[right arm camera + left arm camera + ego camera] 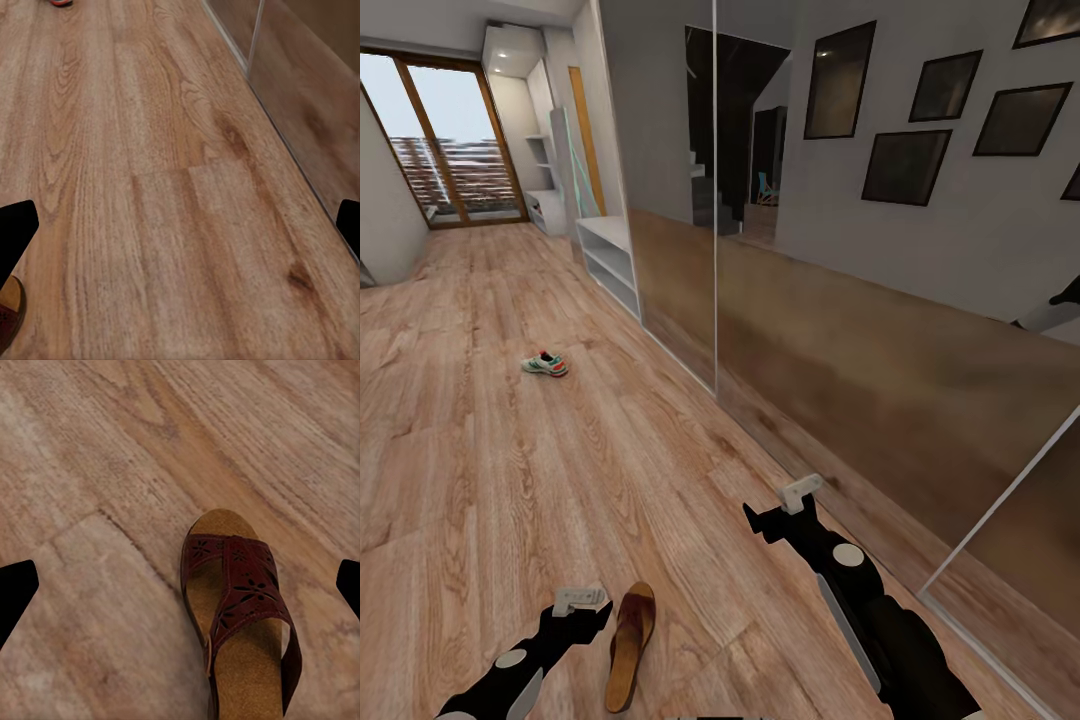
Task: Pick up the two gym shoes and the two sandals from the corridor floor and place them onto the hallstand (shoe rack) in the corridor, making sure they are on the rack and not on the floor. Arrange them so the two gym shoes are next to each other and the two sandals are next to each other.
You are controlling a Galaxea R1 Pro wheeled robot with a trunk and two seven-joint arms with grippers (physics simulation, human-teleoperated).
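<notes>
Head view looks down a corridor with a wood plank floor. One sandal lies flat on the floor near the lower edge, toe pointing away from the robot, just beside the left end effector, which hangs a little to its left without touching it. One gym shoe sits on the floor well ahead, on its own, with its orange-red sole edge showing. Farther along the right wall stands a low pale shelf unit with two open levels. The right end effector hangs above bare floor close to the mirrored wall panels, well apart from both shoes.

Left wrist view has the sandal below the camera, dark brown cut-out strap across a tan insole, resting on the floor. The two black fingertips stand at opposite edges, spread wide and holding nothing.

Right wrist view looks over floor along the mirror's base, with the fingertips likewise far apart and empty; the sandal's toe shows at one corner.
</notes>
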